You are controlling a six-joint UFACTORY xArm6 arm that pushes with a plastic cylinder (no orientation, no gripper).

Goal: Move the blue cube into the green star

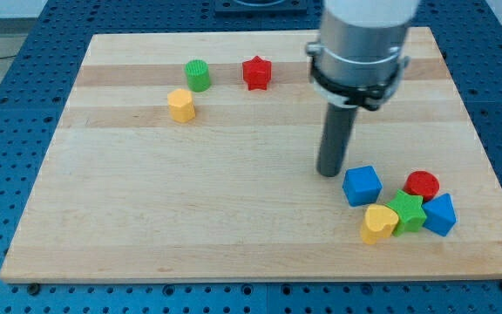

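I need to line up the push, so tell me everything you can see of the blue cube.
The blue cube is a small, matte, plastic-looking block, sitting flat and turned slightly on the wooden board at the view's lower right. My tip stands just to its left, nearly touching. The green star lies close at its lower right.

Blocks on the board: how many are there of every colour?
Blue: 2, blue cube and another blue block
Green: 2, green star and green cylinder
Red: 2, red star and red cylinder
Yellow: 2, yellow heart and yellow block
Total: 8
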